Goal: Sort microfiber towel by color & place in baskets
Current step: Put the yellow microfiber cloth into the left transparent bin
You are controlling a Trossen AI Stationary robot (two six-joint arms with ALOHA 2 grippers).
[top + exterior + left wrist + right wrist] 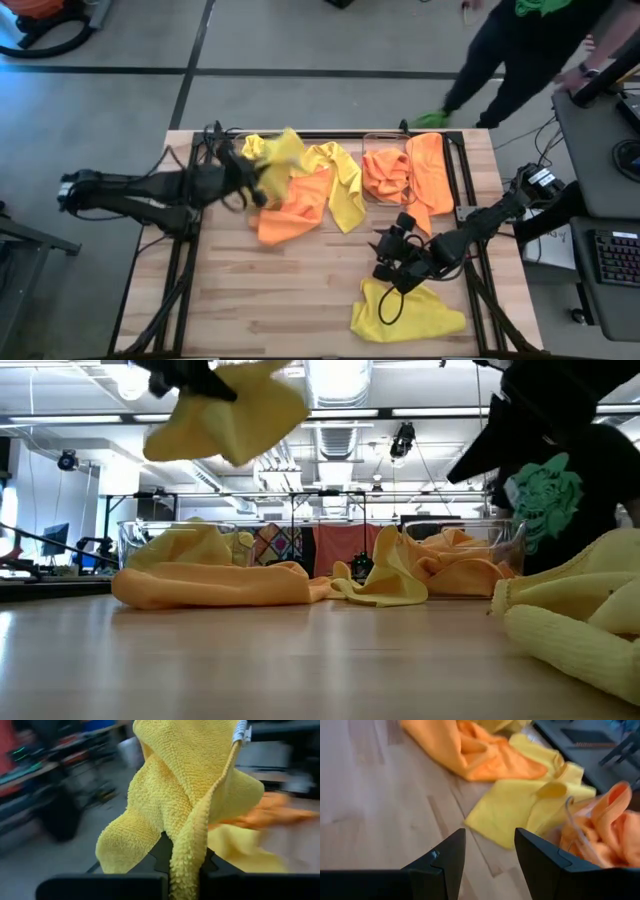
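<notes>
I've got the left gripper (pixel 262 178) pinching a yellow towel (pixel 278 158) above the left basket (pixel 135 540); the right gripper (pixel 385 252), spread, hangs over bare wood in front of the right basket.

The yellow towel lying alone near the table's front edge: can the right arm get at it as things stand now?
Probably yes. The right claw is open and empty, close to the lone yellow towel.

Nubby yellow cloth towel (pixel 185 795); smooth, pale wooden table (pixel 290 300); clear plastic baskets (pixel 500 540).
</notes>
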